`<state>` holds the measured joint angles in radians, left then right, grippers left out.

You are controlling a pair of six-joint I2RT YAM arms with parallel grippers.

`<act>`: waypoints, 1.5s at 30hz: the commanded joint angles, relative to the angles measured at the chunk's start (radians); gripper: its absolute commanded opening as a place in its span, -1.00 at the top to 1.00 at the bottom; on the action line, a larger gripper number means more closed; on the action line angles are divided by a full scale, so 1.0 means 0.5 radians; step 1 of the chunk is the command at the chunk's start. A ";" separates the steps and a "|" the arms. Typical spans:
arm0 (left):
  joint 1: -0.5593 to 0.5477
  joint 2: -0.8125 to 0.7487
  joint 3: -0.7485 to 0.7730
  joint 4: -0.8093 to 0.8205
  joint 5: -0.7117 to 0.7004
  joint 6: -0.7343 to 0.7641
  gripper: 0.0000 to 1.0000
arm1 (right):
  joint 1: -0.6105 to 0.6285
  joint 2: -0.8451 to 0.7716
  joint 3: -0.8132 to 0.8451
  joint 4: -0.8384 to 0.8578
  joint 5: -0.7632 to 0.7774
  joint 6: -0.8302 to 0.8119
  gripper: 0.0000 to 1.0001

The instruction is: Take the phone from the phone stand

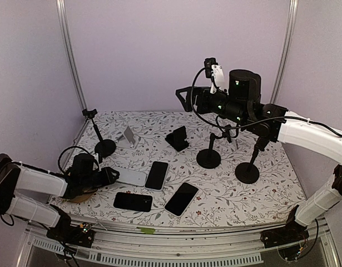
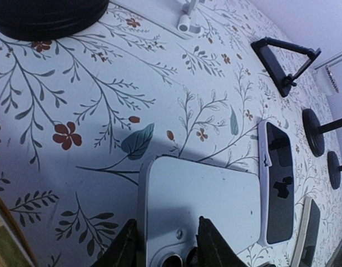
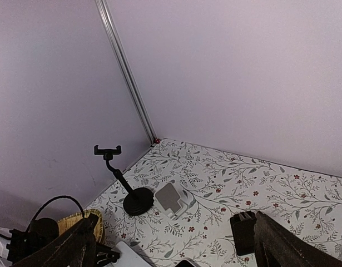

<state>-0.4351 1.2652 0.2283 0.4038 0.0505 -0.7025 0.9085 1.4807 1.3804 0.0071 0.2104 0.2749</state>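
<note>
Nearest the table's (image 1: 226,194) front edge lie two flat black phones, one (image 1: 133,201) left of centre and one (image 1: 182,198) angled beside it. Just behind them, toward the front-left corner, my left arm reaches in over a tan woven basket (image 3: 68,222). My left gripper (image 2: 168,245) sits low at the camera end of the white, round-cornered phone (image 2: 215,200). Its fingers (image 2: 125,249) are parted a little over that end, and I cannot tell whether they touch it. The white phone lies flat, back up, on the flowered cloth. A third black phone (image 1: 157,175) lies just beside its far end.

Farther back on the left stands a black gooseneck stand with a round base and a small clamp (image 1: 104,147). A small white folding stand (image 1: 128,136) is just to its right, and a black wedge-shaped stand (image 1: 177,138) sits near the middle. On the right half stand two black pole stands on round bases (image 1: 208,158), (image 1: 247,172).

My right gripper (image 1: 183,99) hangs high above the back of the table, its jaws spread wide in open air.
</note>
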 commanded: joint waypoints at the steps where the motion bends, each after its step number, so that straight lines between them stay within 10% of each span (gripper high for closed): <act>1: 0.010 0.038 0.060 -0.042 -0.011 0.083 0.27 | -0.015 0.011 0.000 0.044 -0.024 0.015 -0.98; 35: -0.334 -0.178 0.382 -0.508 -0.499 0.182 -0.24 | -0.022 -0.092 -0.065 -0.035 0.053 -0.079 -0.98; 45: -0.586 -0.281 0.579 -0.138 -0.085 0.685 -0.35 | -0.079 -0.204 -0.182 -0.058 0.296 -0.161 -0.98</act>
<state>-0.6910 1.1065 0.4438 0.2283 -0.1070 -0.5003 0.8894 1.4223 1.3174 -0.0200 0.2863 0.2195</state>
